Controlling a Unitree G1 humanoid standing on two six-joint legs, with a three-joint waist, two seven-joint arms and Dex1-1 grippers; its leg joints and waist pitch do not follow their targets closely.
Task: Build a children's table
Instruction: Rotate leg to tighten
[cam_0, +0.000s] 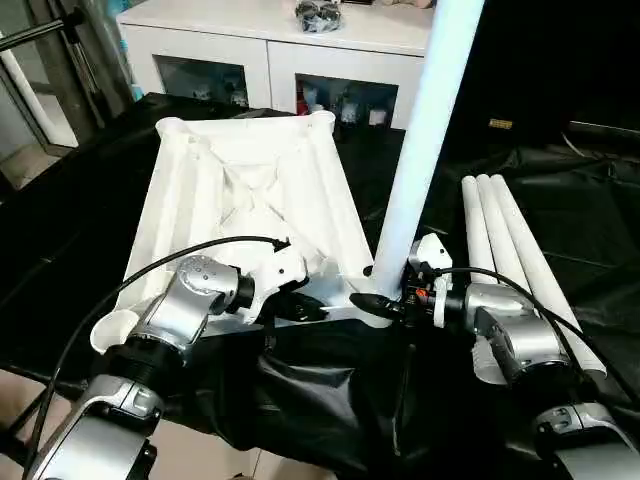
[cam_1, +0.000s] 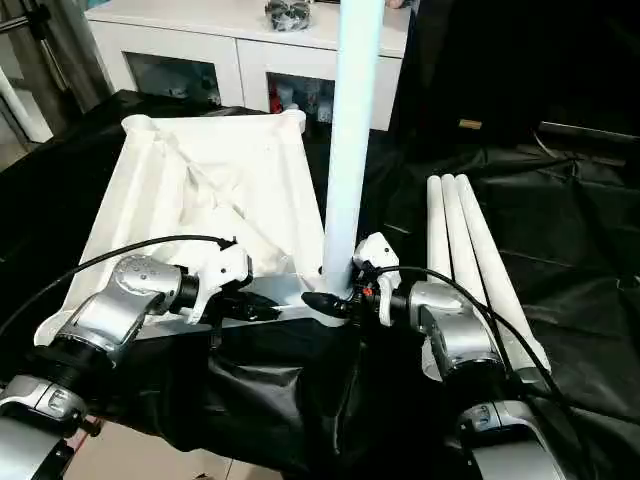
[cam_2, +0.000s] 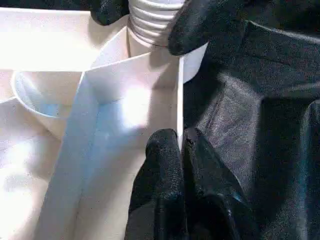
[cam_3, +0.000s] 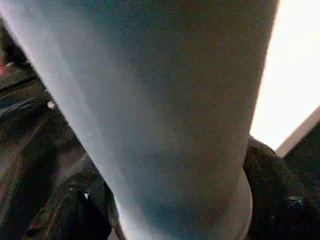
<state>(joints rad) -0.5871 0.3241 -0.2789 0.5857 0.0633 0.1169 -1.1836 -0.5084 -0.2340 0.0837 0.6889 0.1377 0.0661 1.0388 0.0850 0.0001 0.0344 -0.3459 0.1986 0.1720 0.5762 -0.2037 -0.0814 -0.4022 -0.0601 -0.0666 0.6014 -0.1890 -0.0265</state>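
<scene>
Table top (cam_0: 250, 190): white plastic, lying upside down on the black cloth (cam_0: 560, 190) at the centre of my head view, ribbed underside up, round sockets at its corners.
Standing leg (cam_0: 425, 130): one white tube, upright in the near-right corner socket (cam_0: 352, 292), rising toward 1 o'clock and out of the picture.
Spare legs (cam_0: 515, 260): three tubes lying side by side on the cloth at 3 o'clock, touching one another, near the top but apart from it.
Handling: I judge the top light, stiff and a little slippery; its thin edge wall gives the best grip. The tubes look light and rigid, best held low, close to the socket.
Left claw (cam_2: 181, 142): fingers together, pinching the near edge wall of the top at 7 o'clock.
Right claw (cam_0: 392, 302): fingers apart on either side of the standing leg's base at 5 o'clock; one finger (cam_2: 197, 25) rests against the threaded end. I cannot tell if it grips.
Behind: a white cabinet (cam_0: 270, 45) at 12 o'clock.
</scene>
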